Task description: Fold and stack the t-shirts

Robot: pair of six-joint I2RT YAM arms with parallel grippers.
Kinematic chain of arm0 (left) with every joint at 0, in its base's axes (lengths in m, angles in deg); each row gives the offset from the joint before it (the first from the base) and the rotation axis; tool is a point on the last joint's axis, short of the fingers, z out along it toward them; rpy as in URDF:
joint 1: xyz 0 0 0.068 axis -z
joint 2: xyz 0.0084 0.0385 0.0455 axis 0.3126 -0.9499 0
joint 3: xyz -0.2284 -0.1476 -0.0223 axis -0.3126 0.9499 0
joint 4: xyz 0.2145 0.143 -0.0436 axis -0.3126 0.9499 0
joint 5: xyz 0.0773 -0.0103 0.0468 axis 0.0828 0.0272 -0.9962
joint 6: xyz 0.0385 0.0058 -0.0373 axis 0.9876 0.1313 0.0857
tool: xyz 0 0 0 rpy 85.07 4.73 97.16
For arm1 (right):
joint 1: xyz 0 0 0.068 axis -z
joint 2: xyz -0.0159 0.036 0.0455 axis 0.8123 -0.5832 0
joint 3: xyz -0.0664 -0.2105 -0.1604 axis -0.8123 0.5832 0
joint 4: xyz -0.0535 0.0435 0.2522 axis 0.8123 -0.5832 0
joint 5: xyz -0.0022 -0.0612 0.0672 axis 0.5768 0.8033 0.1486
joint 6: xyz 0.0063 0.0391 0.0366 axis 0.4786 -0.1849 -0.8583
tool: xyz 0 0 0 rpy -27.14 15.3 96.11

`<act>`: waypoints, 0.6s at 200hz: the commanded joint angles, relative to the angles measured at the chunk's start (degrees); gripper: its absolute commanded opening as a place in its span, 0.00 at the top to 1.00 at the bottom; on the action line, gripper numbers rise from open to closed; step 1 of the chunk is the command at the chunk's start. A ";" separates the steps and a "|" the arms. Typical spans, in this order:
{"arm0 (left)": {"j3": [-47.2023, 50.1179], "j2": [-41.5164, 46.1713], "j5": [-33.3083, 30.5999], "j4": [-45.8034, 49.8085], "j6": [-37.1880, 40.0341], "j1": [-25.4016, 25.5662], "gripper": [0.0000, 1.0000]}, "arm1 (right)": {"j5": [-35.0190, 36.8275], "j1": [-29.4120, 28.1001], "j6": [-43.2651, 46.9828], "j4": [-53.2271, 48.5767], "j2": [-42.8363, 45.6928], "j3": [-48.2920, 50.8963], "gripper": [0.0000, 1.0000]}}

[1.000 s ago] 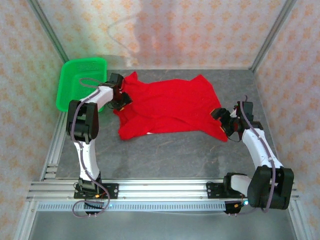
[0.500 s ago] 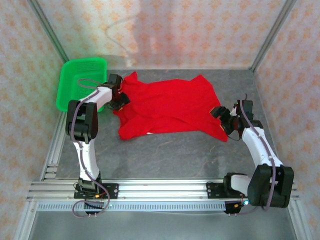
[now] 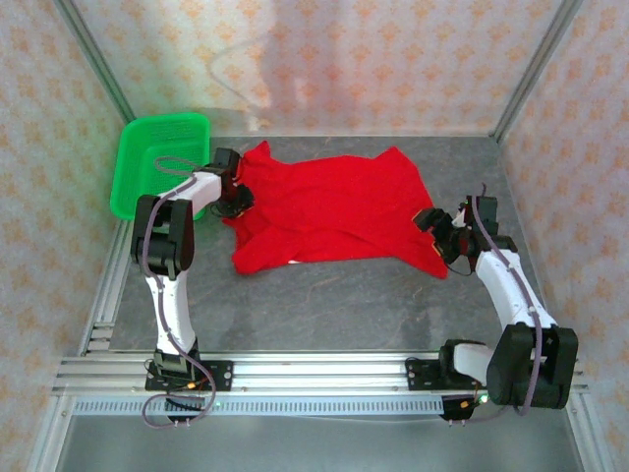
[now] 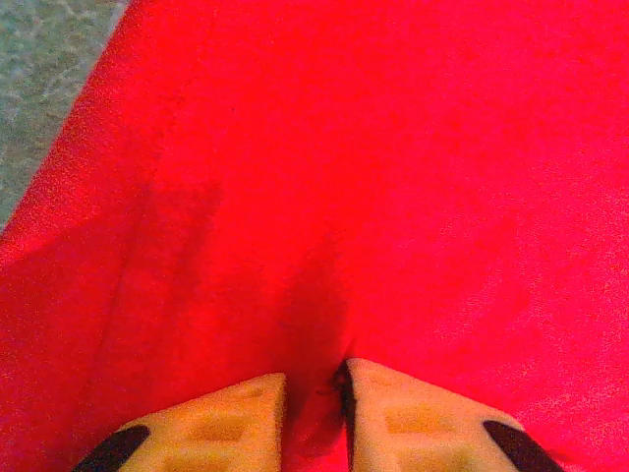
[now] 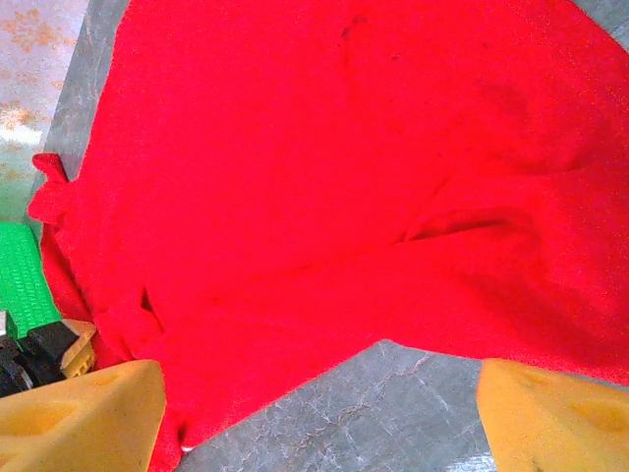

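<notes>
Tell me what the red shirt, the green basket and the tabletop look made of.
The shirt: soft matte cloth, probably knit; it lies in limp folds. The basket: likely moulded plastic; stiff bright-green mesh walls. The tabletop: mottled grey, stone-look finish, maybe laminate; unclear.

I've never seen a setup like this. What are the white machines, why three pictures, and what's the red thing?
Those are two robot arms, each ending in a two-finger gripper. The wide picture comes from a camera above and behind them; the close-ups from a camera on each wrist. On the grey table lies a rumpled red t-shirt, with a green basket at the far left corner. The left gripper is closing on the shirt at its left side; the right gripper is wide open near the shirt's right edge, holding nothing.
</notes>
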 commanded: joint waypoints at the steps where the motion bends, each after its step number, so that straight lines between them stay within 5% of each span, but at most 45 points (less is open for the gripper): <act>1: 1.14 0.38 0.06 -0.09 1.27 -0.52 0.82 | 1.29 -0.25 -0.21 0.42 0.99 -1.24 0.17; 120: 0.20 3.44 2.49 1.60 4.71 -0.85 0.90 | 2.14 -0.21 -0.60 0.12 1.67 -0.48 0.17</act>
